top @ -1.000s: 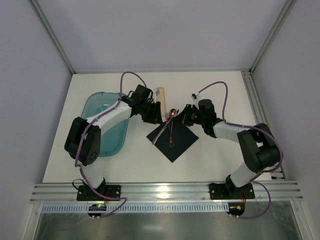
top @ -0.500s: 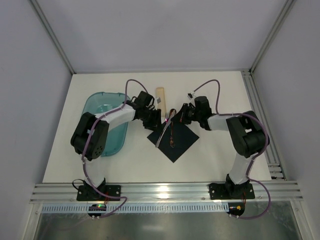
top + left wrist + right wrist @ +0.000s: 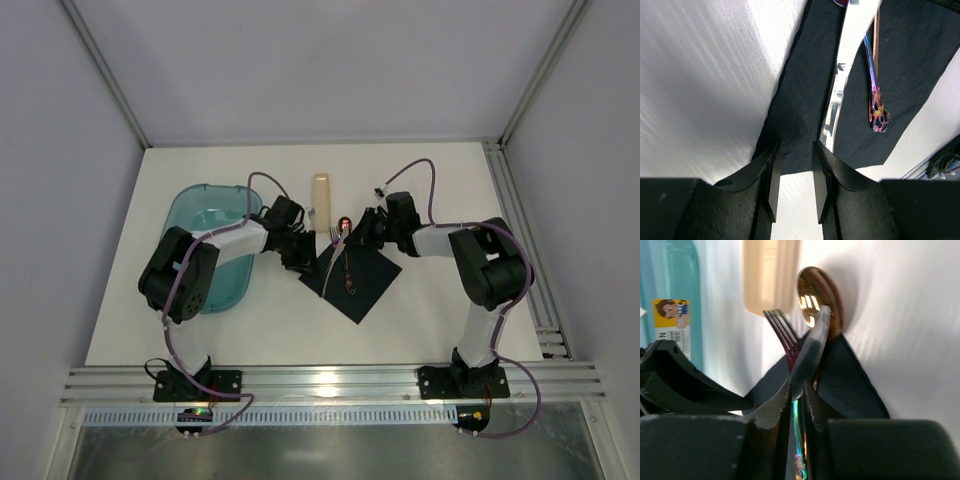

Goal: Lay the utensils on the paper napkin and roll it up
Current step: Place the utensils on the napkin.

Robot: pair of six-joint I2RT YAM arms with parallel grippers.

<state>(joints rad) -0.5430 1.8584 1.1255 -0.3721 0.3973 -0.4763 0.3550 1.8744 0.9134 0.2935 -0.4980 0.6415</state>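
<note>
The dark navy paper napkin (image 3: pixel 368 285) lies as a diamond at mid-table. On it lie copper, rainbow-sheened utensils: a knife (image 3: pixel 328 270) along its left side, a spoon whose bowl (image 3: pixel 345 222) overhangs the far corner, and a fork (image 3: pixel 785 330). My left gripper (image 3: pixel 303 256) is low at the napkin's left corner. In the left wrist view its jaws (image 3: pixel 795 146) stand apart over the napkin's edge (image 3: pixel 800 110), beside the knife (image 3: pixel 847 45). My right gripper (image 3: pixel 352 238) is at the far corner, its fingers (image 3: pixel 796 385) nearly together around the knife blade (image 3: pixel 812 347).
A translucent teal tub (image 3: pixel 205 250) sits under the left arm. A beige oblong item (image 3: pixel 321 190) lies just beyond the napkin's far corner, close to the spoon bowl (image 3: pixel 815 290). Metal frame rails run along the table's right side and near edge.
My left gripper has come down to the napkin's left corner and its jaws have narrowed. The right arm has dipped lower at the napkin's far corner. The napkin has shifted slightly right.
</note>
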